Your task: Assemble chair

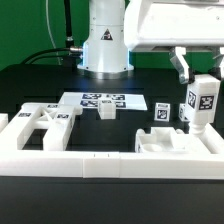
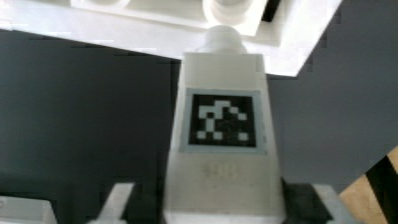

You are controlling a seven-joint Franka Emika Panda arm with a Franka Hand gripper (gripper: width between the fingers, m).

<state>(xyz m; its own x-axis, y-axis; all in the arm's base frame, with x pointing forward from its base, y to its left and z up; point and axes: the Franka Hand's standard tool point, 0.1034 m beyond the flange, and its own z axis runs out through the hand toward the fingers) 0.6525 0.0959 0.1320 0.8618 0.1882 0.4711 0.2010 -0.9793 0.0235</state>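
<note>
My gripper point(image 1: 197, 84) hangs at the exterior view's right, shut on an upright blocky white chair leg point(image 1: 201, 106) that bears a black-and-white tag. In the wrist view the leg point(image 2: 222, 120) runs out from between my two fingers point(image 2: 125, 206) with its tag facing the camera. Its narrow tip is near a white chair piece point(image 2: 178, 22) below it. Whether they touch I cannot tell. In the exterior view that piece point(image 1: 165, 141) lies on the table under the leg's lower end.
The marker board point(image 1: 100, 100) lies mid-table before the robot base point(image 1: 105, 45). A small white block point(image 1: 107, 112) and a small tagged piece point(image 1: 162, 108) stand near it. A white part with crossed bars point(image 1: 40, 122) lies at the left. The long white border rail point(image 1: 110, 165) runs along the front.
</note>
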